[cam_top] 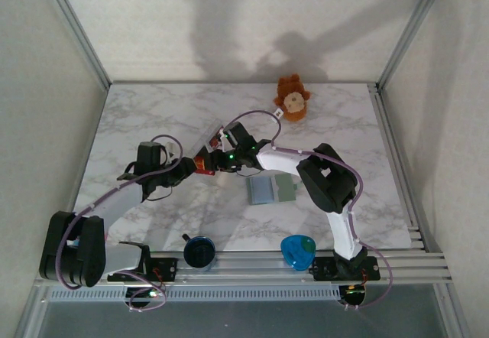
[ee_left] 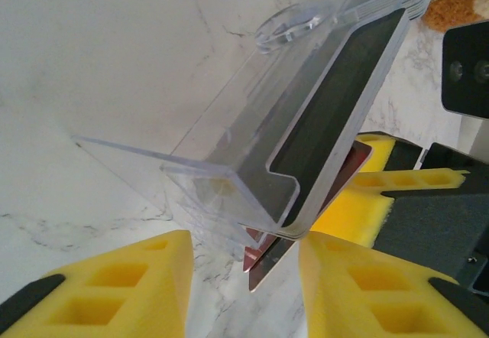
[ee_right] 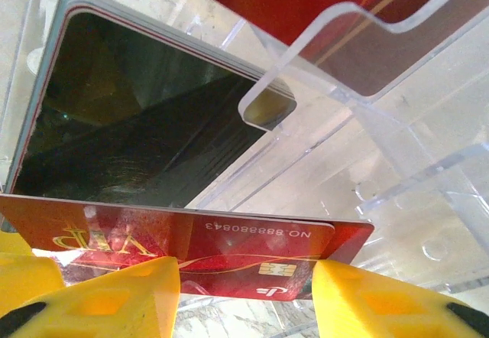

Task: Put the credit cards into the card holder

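Left gripper [ee_left: 243, 240]: part open, yellow fingers well apart, nothing clamped between them. Just past the tips, the near end of the clear stand [ee_left: 229, 131]. Under it, the corner of a red card [ee_left: 263, 269], reaching into the gap. Cannot tell whether either finger touches the stand.

Right gripper [ee_right: 246, 265]: also part open, with a plain gap. Across that gap, just beyond the tips, the lower card [ee_right: 229, 246]: red, face to the camera, with gold "VIP" letters, a chip and a printed number. Much wider than the gap, so not pinched by its ends. Cannot tell whether the tips press on it.

From the right wrist: a dark stack [ee_right: 137, 116] of cards leaning in the stand behind the lower card, and an upper card [ee_right: 367, 17], also red, in a higher tier.

From the left wrist: the stand seen from its end, the dark stack as a slab along it, and at the far side the yellow fingers [ee_left: 397, 177] of the right gripper.

From above: both grippers meeting tip to tip near the middle of the marble table [cam_top: 153, 124]. The wallet [cam_top: 271, 190] open and flat, blue-grey half beside grey-green half. Lies near the right gripper, on its right and closer to the bases, apart from both grippers and from the cards. At the far edge, a plush toy [cam_top: 293, 99].
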Robot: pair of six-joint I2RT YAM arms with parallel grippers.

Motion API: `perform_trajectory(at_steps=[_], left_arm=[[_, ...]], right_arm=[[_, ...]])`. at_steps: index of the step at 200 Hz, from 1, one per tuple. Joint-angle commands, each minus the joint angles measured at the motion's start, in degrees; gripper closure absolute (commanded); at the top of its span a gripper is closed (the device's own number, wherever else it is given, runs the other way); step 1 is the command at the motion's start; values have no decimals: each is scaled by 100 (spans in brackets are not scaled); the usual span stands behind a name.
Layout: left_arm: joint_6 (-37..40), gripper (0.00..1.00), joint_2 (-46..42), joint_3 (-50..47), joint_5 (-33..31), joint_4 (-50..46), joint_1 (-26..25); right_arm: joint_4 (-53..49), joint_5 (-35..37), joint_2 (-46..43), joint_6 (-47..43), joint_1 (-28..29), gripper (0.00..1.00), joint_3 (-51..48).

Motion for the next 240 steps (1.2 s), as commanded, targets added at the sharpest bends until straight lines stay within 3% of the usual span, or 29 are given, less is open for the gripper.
perform_trajectory(at_steps=[1, 53, 97, 140, 165, 240], left_arm=[[74, 62, 109, 148, -93, 136, -86], [182, 66, -64, 261, -197, 87, -107], [414, 61, -196, 442, -652, -241, -173], [478, 69, -111, 471, -579, -129, -270], [534, 68, -10, 560, -652, -241, -305], [450, 67, -470, 621, -1086, -472, -304]], right_arm=[[135, -152, 150, 50, -39, 51, -41], [182, -206, 150, 65, -58, 53, -68], [208, -240, 167, 69, -78, 55, -84], [250, -286, 198, 82, -88, 58, -71], [270, -302, 211, 103, -96, 58, -78], [74, -15, -264, -235, -106, 49, -204]])
